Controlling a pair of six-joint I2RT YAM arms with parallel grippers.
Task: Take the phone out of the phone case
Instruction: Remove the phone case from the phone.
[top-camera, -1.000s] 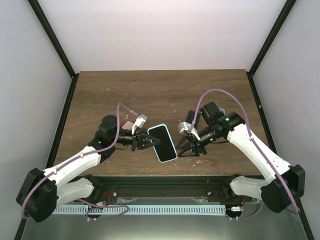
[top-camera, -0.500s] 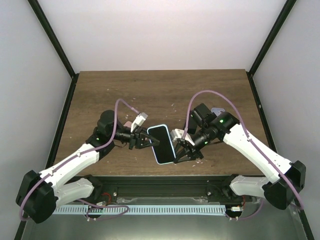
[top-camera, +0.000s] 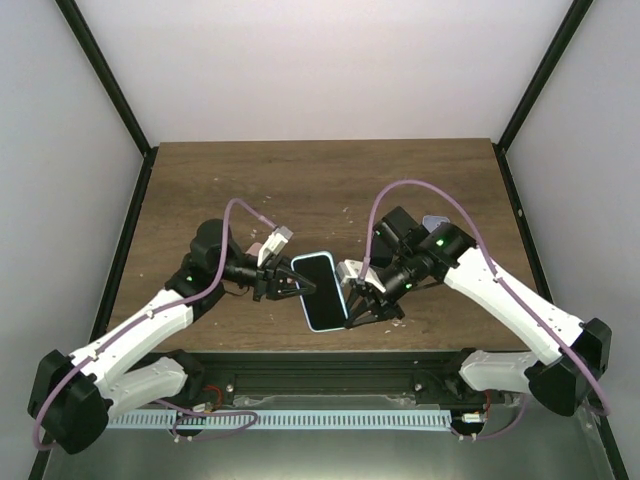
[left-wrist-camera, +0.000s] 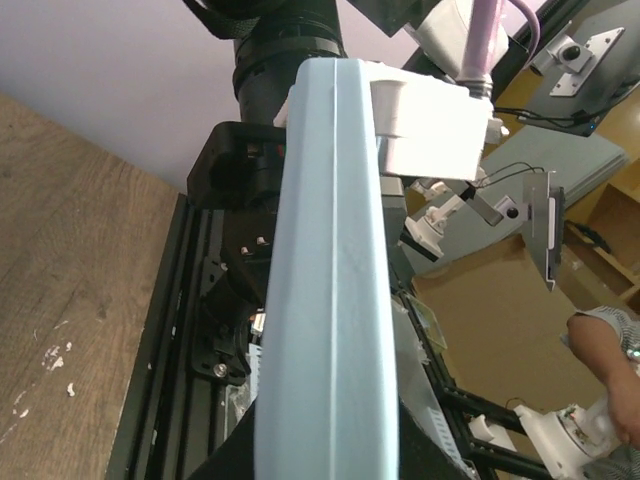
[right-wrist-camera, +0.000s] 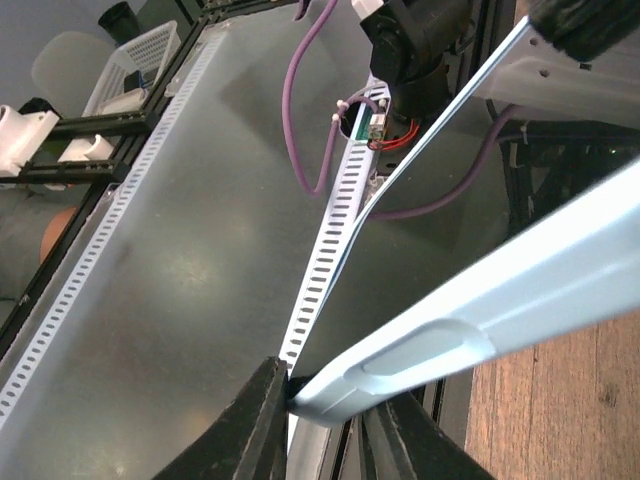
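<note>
Above the near part of the wooden desk (top-camera: 320, 180), the phone case (left-wrist-camera: 330, 300), phone (top-camera: 322, 292) inside, is hanging between both arms, long axis running near-far. The left end effector (top-camera: 283, 283) is pinching its left rim; the right end effector (top-camera: 356, 302) is clamping its right near corner.

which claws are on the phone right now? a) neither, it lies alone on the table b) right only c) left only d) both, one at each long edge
d: the left claw grips one long edge of the phone and the right claw pinches the opposite edge.
</note>
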